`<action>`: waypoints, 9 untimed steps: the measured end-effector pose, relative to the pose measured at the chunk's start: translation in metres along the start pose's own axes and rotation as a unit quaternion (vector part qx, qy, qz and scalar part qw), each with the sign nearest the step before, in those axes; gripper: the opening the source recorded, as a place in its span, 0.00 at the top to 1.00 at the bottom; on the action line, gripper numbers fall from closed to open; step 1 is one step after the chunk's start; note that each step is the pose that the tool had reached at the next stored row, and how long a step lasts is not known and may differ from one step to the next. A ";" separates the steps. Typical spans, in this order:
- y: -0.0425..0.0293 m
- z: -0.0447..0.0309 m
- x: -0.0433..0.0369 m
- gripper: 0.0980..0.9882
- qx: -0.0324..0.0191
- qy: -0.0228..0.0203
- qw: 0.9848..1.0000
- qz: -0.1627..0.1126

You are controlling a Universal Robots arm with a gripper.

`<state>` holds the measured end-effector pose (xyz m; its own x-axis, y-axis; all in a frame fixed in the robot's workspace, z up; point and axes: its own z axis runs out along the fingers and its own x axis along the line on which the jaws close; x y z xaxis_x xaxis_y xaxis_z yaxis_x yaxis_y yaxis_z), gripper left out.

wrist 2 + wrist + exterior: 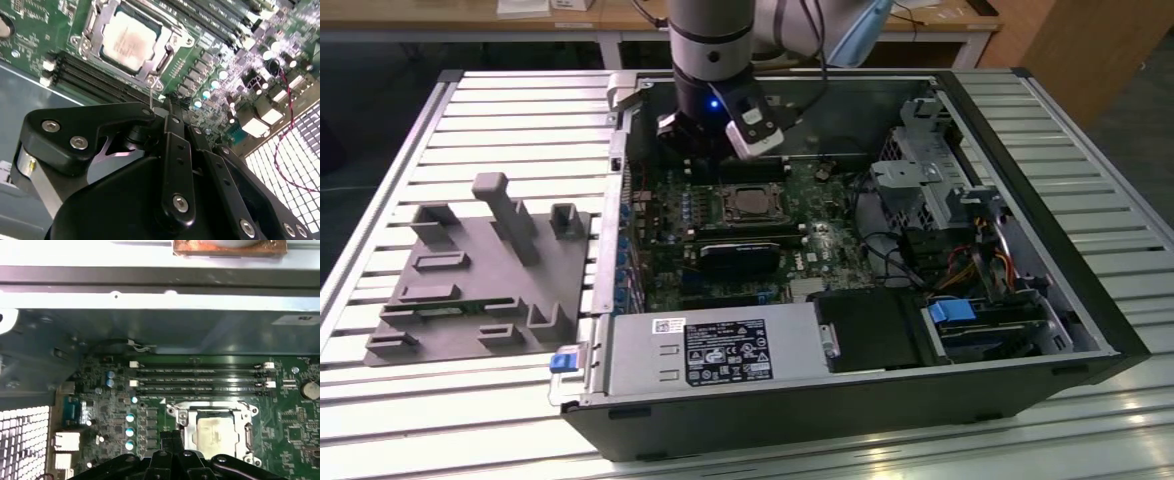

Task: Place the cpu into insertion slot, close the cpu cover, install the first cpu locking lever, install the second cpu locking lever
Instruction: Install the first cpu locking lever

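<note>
Black links of the claw (167, 104) sit nearest in the second wrist view; its fingertips are pressed together, nothing seen between them. Just beyond the tips the cpu (131, 40) lies in the insertion slot (162, 32), with the cpu cover (92, 25) down around it. Memory slots (95, 80) run along the cover, near the claw.

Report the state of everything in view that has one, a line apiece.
cpu: seated in the insertion slot, metal top up.
cpu cover: down, framing the cpu.
memory slots: look empty.
computer case: lying on its side, top side open.
end effector: shut, just above the board beside the insertion slot.
</note>
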<state>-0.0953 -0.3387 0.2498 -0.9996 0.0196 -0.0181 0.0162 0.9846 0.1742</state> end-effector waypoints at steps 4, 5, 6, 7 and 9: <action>-0.0002 0.0002 0.0057 1.00 -0.013 -0.001 1.000 0.000; -0.0002 0.0003 0.0068 1.00 -0.016 -0.001 1.000 0.000; -0.0002 0.0003 0.0079 1.00 -0.020 -0.001 1.000 0.000; -0.0003 0.0004 0.0090 1.00 -0.024 -0.001 1.000 0.000; -0.0004 0.0006 0.0109 1.00 -0.032 -0.001 0.999 0.000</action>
<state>-0.1061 -0.3387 0.2490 -0.9996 0.0208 -0.0206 0.0153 0.9714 0.2369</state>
